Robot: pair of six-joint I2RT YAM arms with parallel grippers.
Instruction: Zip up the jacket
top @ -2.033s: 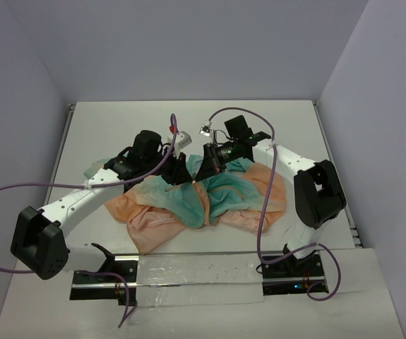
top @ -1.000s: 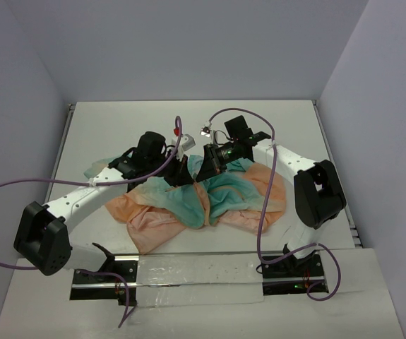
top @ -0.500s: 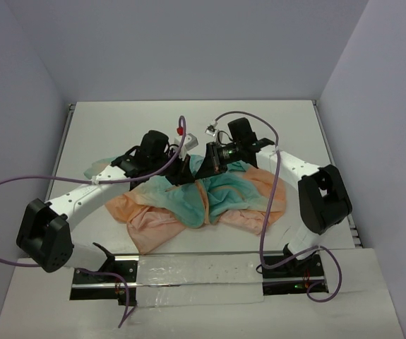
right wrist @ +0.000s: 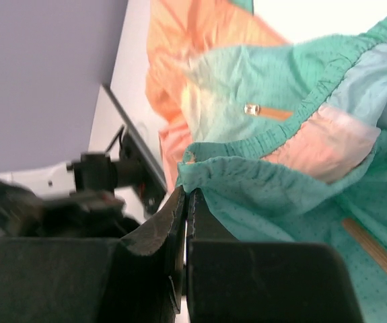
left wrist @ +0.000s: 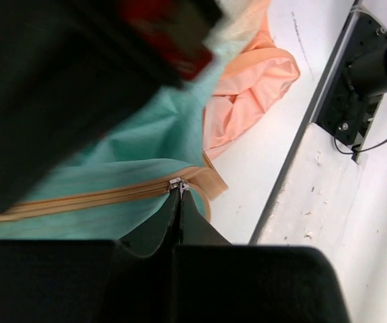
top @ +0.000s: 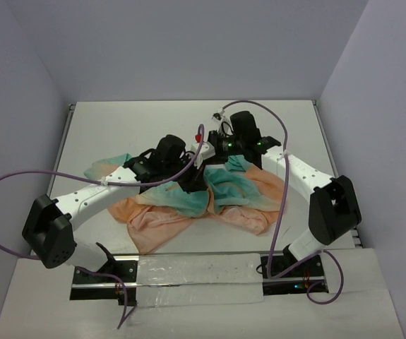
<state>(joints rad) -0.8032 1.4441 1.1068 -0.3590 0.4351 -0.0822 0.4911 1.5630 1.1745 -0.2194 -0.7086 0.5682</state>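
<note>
From above, the jacket (top: 234, 194) lies bunched up in the middle of the white table (top: 118, 127). It is a bit closer to the near edge than to the far edge. It is teal-green in the middle and peach-orange around the outside. One bit of it sticks out toward the left edge of the table. Both arms bend in over it. The left gripper (top: 192, 182) is down on the green part. The right gripper (top: 208, 154) is just beyond it, at the far side of the cloth. The two are close together.

The left wrist camera shows the left gripper (left wrist: 180, 198) with its two fingers pressed tight together. Their tips pinch the small metal zipper pull (left wrist: 177, 183). A peach zipper strip (left wrist: 85, 200) runs away from the pull across the green cloth. Past the cloth there is bare table, and then a black arm mount (left wrist: 365, 70) on a metal rail near the table's edge.

The right wrist camera shows the right gripper (right wrist: 186, 198) with its fingers squeezed together too. They grip the crinkly green hem (right wrist: 247, 176) of the jacket. Higher up on the cloth sits a second little metal pull (right wrist: 250, 109), on a short peach strip. A purple wall (right wrist: 45, 67) fills the top left corner.
</note>
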